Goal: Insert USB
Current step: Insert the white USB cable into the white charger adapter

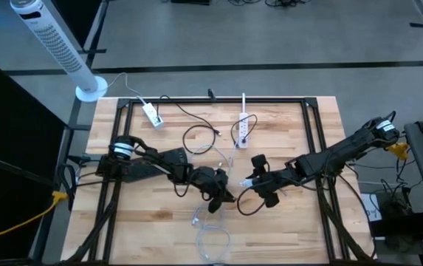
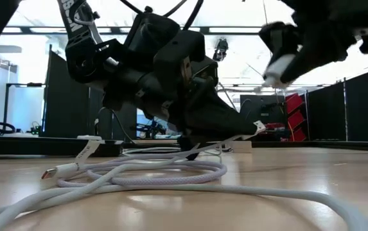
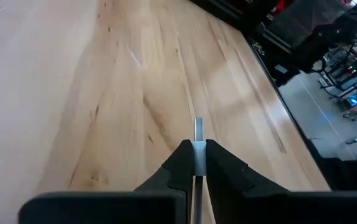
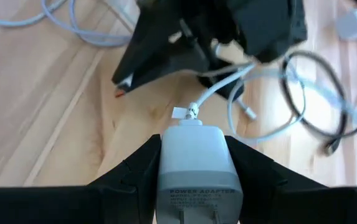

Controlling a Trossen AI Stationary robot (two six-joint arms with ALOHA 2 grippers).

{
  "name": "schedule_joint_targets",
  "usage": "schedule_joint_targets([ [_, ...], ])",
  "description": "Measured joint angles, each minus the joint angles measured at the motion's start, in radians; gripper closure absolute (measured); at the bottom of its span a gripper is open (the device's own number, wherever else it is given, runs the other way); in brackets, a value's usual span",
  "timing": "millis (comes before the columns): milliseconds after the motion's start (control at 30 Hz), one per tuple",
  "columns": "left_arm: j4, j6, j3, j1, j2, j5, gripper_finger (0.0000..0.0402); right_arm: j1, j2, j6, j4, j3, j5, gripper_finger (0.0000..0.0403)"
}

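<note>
My left gripper (image 1: 226,193) sits near the table's middle, shut on a white USB plug (image 3: 198,154) whose metal tip (image 3: 198,127) sticks out past the fingertips. Its white cable (image 1: 211,233) lies coiled on the wood toward the near edge (image 2: 145,173). Just to the right, my right gripper (image 1: 252,179) is shut on a white power adapter (image 4: 194,163), held above the table (image 2: 279,67). A white cable end (image 4: 192,112) shows just beyond the adapter's far face; whether it is joined to the adapter, I cannot tell. My left gripper pinches the plug's white body (image 3: 198,163) between its two fingertips, fingers lying along the plug. The metal tip points forward, slanting down over the bare wood (image 2: 257,127). My right gripper pinches the adapter's two broad sides (image 4: 166,168) between its fingers. The prongs (image 4: 197,214) point back toward the wrist. The adapter is lifted clear of the table.
A white power strip (image 1: 244,129) lies at the far middle, a second white block with a cord (image 1: 152,114) at the far left, and a looped black cable (image 1: 200,137) between them. Black frame rails (image 1: 313,140) cross the table. A tower fan (image 1: 56,44) stands beyond the far left corner.
</note>
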Motion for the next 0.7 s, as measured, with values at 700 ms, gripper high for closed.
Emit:
schedule_joint_targets([
  [700, -0.094, 0.432, 0.003, -0.047, -0.069, -0.162, 0.0223, 0.0, 0.006, 0.018, 0.006, -0.01, 0.005, 0.0262],
])
